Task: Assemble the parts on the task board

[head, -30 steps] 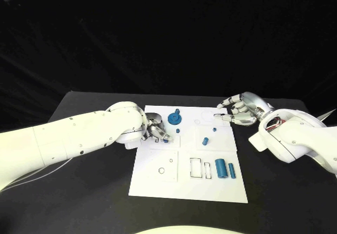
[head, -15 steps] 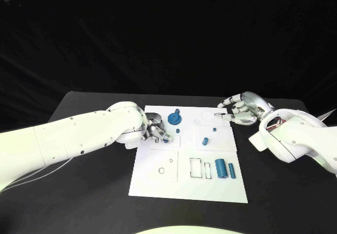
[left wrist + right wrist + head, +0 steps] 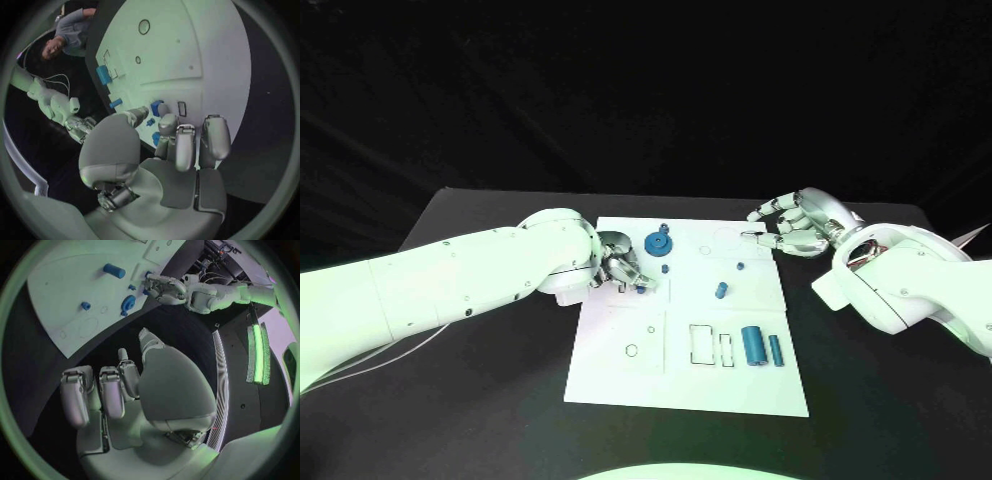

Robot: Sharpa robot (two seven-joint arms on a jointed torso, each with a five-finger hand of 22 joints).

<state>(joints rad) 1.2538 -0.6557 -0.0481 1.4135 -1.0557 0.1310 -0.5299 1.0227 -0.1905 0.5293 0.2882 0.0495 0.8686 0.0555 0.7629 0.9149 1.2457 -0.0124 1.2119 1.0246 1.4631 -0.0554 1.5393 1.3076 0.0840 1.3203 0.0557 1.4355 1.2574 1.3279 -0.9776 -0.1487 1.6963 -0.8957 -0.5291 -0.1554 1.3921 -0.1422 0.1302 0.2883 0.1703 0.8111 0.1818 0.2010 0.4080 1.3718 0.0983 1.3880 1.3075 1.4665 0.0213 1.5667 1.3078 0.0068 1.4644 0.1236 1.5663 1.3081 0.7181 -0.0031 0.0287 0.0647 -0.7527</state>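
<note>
Compared with one second ago, almost nothing has moved: the left hand stays at the left edge of the task board, its fingers curled around a small blue part which it seems to pinch, close to the blue gear. In the middle of the board the short peg and at its lower right the two blue cylinders lie as before. The right hand still hovers over the board's far right corner, fingers bent and a little apart, holding nothing.
</note>
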